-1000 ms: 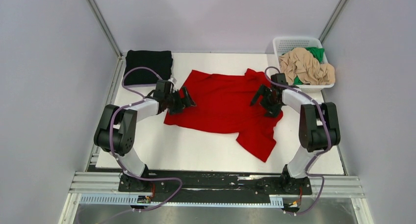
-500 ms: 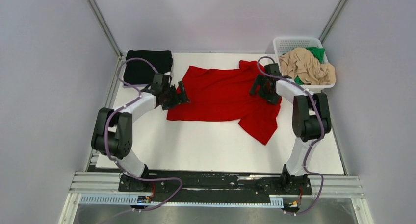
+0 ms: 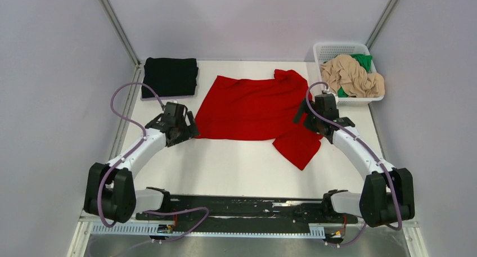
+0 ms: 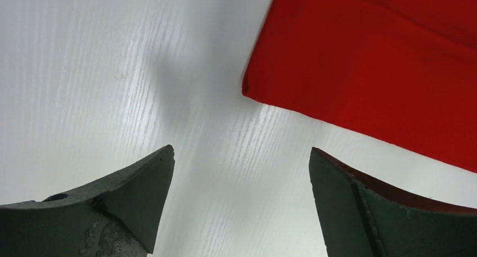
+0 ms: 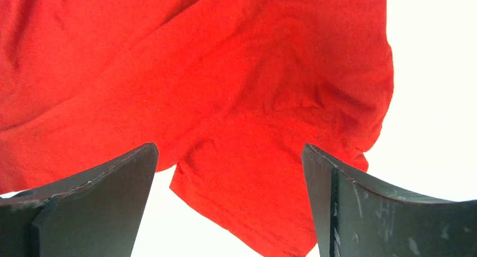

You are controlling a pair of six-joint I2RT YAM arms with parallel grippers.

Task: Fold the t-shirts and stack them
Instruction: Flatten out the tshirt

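The red t-shirt (image 3: 253,108) lies spread across the middle of the table, one sleeve trailing toward the front right. It fills the right wrist view (image 5: 225,82) and shows at upper right in the left wrist view (image 4: 382,60). A folded black t-shirt (image 3: 170,76) lies at the back left. The beige t-shirt (image 3: 351,76) and the green t-shirt (image 3: 361,60) lie crumpled in the basket. My left gripper (image 3: 188,129) is open and empty just off the red shirt's left near corner (image 4: 240,156). My right gripper (image 3: 306,112) is open and empty above the shirt's right sleeve (image 5: 230,156).
A white lattice basket (image 3: 327,48) stands at the back right corner. Grey walls close in the table on three sides. Bare white tabletop (image 3: 225,167) runs along the front.
The left gripper has pulled back from the red shirt toward the front, and the right gripper has risen. The shirt now lies flatter and further back than one second ago.
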